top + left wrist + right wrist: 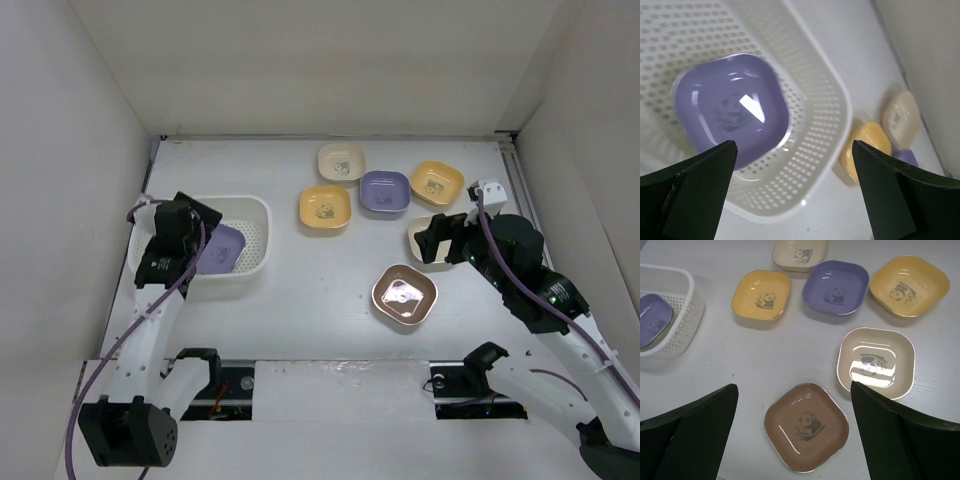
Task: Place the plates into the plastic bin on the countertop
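Beside six loose plates (404, 295) on the tabletop (330, 300), a purple plate (730, 107) lies in the bin (815, 150) just below the released left hand (793, 146).

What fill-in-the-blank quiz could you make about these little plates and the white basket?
1. The plate lying in the plastic bin is ____ in colour.
2. Outside the bin, ____ plates rest on the countertop.
3. The brown plate has a ____ printed at its centre.
4. The left gripper and right gripper both stand ____.
Missing words: purple; six; panda; open.
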